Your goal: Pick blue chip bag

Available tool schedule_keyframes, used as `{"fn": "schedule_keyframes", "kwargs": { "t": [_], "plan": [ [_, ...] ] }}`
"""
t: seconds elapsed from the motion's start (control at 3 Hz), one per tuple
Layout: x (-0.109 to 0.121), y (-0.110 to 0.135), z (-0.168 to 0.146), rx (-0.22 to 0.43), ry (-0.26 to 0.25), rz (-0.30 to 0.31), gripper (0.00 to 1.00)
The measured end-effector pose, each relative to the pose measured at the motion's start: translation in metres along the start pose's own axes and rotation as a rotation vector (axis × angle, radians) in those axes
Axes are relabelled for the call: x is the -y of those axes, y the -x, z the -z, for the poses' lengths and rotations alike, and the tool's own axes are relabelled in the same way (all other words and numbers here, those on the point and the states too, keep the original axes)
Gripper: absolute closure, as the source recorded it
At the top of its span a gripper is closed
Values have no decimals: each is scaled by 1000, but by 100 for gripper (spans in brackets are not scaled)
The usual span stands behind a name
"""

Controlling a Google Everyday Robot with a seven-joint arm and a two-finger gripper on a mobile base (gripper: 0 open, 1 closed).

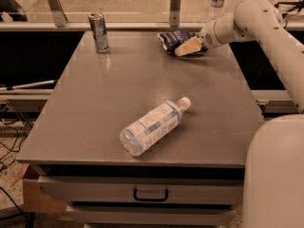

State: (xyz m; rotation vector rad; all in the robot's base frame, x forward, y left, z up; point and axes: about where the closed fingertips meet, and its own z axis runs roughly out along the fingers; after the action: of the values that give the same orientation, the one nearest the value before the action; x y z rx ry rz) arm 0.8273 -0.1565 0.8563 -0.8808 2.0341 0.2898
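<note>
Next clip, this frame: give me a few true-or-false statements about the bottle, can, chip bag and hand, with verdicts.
1. The water bottle lies on its side on the table. True.
2. The can lies on its side. False: it stands upright at the far left corner.
3. The hand is at the blue chip bag, at the table's far right. True.
4. The blue chip bag touches the can. False: they sit apart, at opposite ends of the far edge.
</note>
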Motion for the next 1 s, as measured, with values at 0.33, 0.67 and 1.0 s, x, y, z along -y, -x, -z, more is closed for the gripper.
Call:
{"fn": "schedule_keyframes", "kwargs": {
  "t": [0.33,0.67,1.0],
  "plan": [
    [-6,1,4,5,-2,2,50],
    [-10,5,13,10,-10,15,73],
    [-13,17,34,19,-38,54,100]
  ]
}}
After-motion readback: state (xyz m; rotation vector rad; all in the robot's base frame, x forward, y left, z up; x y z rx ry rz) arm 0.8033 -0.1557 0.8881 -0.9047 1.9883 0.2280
